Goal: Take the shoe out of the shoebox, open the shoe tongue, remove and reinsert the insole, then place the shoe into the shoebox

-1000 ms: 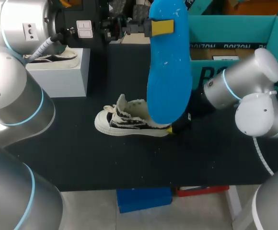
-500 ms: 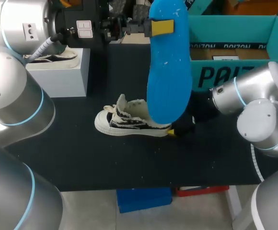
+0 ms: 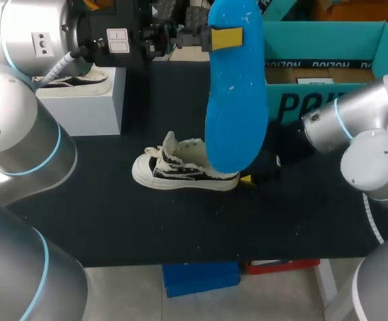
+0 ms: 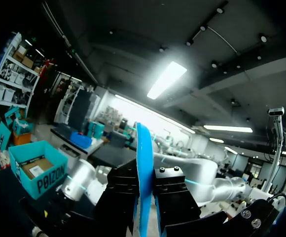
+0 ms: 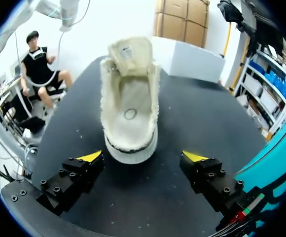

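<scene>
Across our desk (image 3: 114, 221) the sneaker (image 3: 180, 170) lay toe-left, heel toward our wide-spread right hand (image 5: 143, 160); our left hand (image 3: 224, 38) clamped the blue insole (image 3: 237, 100).

Black table (image 3: 180, 227): matte top, dusted with small pale flecks, its front edge running straight across the near side in the head view. A white box (image 3: 93, 107) stands on it at the far left, open-topped, with plain pale faces. A black-and-white sneaker (image 3: 73, 79) lies inside the box. From the right wrist the same box sits at the table's far side, and the top shows a dull, even sheen.
</scene>
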Controlling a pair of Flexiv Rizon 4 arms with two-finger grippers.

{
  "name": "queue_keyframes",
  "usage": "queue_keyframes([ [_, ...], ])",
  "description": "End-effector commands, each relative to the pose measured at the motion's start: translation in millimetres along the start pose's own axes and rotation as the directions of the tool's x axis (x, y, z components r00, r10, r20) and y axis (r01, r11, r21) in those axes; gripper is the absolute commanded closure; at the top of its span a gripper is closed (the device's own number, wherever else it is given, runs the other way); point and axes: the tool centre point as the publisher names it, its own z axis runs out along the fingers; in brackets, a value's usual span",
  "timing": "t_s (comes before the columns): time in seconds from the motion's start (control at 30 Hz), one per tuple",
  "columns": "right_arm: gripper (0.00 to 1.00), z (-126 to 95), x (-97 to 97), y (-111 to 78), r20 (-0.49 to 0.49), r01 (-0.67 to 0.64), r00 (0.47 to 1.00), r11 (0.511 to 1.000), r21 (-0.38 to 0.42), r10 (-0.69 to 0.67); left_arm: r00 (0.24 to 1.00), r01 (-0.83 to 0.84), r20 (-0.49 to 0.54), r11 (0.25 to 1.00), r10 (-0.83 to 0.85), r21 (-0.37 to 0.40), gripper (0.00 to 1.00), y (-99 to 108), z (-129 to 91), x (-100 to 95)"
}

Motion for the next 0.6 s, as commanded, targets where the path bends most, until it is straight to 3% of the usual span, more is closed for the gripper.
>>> queue_keyframes([
  [0.03,0.17,-12.7,-5.6,16.3,-0.034,-0.008,0.999,0.981,0.195,0.015,1.0,0.0,0.003,1.0,0.0,0.001,1.0,1.8,0.4,0.8],
  [0.1,0.23,-13.9,-7.0,21.5,-0.045,-0.006,0.999,0.958,0.285,0.02,1.0,0.0,0.003,1.0,0.0,0.001,1.0,1.8,0.4,0.8],
  [0.2,0.21,-11.0,-8.9,31.4,-0.067,0.014,0.998,0.917,0.399,0.014,1.0,0.0,0.003,1.0,0.0,0.001,1.0,1.8,0.4,0.8],
  [0.6,0.15,14.5,-14.7,67.5,-0.092,0.065,0.996,0.754,0.653,-0.007,1.0,0.0,0.003,1.0,0.0,0.001,1.0,1.8,0.4,0.8],
])
